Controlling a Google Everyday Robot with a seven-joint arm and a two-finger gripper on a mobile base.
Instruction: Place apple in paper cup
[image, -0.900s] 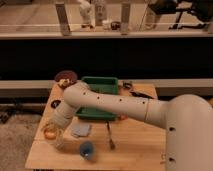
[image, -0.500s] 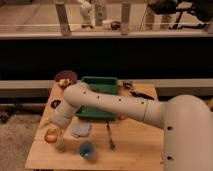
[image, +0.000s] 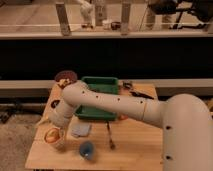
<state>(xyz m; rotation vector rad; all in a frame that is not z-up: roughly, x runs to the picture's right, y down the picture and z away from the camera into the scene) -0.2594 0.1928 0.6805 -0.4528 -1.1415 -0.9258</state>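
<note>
The apple, orange-red with yellow patches, is at the front left of the wooden table, right at the end of my arm. It sits at the mouth of the pale paper cup, whose lower wall shows just beneath it. My gripper is directly over the apple and touches or nearly touches it. The white arm reaches down to it from the right, across the table.
A blue cup stands just right of the paper cup. A grey cloth and a dark utensil lie mid-table. A green tray sits behind, a brown bowl at the back left, and dark items at the back right.
The gripper has not moved, and the apple is still at the paper cup's mouth. Nothing else has moved.
</note>
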